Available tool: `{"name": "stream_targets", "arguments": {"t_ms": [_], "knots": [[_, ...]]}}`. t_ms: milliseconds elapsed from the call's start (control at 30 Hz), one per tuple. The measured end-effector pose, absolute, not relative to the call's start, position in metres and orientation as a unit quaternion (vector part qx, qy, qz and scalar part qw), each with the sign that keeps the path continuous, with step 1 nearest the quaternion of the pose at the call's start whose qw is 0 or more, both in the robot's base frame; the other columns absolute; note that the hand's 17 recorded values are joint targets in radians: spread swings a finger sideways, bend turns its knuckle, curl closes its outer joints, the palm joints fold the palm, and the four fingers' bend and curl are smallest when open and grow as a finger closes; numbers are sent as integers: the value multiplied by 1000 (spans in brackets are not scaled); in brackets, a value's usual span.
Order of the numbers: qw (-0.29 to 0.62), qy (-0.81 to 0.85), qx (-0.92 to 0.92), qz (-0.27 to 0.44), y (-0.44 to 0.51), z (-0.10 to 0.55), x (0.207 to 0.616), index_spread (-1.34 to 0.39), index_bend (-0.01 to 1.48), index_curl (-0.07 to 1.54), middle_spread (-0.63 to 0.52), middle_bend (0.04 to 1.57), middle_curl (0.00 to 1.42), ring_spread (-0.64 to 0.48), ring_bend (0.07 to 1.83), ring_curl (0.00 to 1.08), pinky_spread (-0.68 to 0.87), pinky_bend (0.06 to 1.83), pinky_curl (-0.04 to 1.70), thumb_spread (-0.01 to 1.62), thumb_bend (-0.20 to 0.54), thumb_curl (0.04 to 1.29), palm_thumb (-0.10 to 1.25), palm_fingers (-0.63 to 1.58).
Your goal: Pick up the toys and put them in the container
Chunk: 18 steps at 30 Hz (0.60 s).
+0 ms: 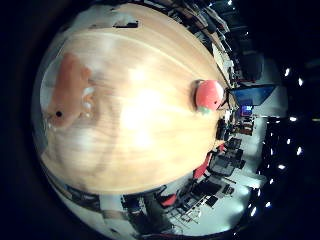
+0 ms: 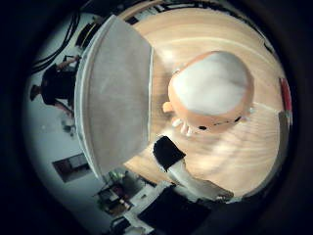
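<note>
Hand (image 2: 188, 176) is hovering with fingers relaxed, holding nothing, over the orange plush toy (image 2: 211, 93) beside the container (image 2: 115, 93); probably light and squashy, so wrap its belly.

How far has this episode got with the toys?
Done: nothing visibly; the grey container looks empty in the part that shows. In hand: the hand hovers over an orange and white plush toy on the wooden table, not holding it. Left: that toy and a red round toy further along.
</note>
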State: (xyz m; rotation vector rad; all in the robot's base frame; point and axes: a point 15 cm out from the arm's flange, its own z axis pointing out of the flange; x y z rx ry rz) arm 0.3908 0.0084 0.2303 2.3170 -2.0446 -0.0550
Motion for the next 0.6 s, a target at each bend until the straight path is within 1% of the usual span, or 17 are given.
{"name": "stream_targets", "arguments": {"t_ms": [133,400,533,600], "knots": [[35,-660,750,-27,14,219,399,-424,146,240,-88,211,364,-40,543,238,279,762,274,963,-29,293,308,172],[52,-655,752,-44,19,200,402,-418,138,238,-73,210,363,-38,561,243,264,804,272,962,-26,297,328,149],[58,-656,750,-55,20,190,402,-416,108,219,-75,209,362,-79,646,261,183,863,275,965,-25,297,339,188],[61,-657,749,-60,20,185,402,-414,75,194,-84,225,365,-132,732,283,84,949,291,965,-26,298,346,249]]}}
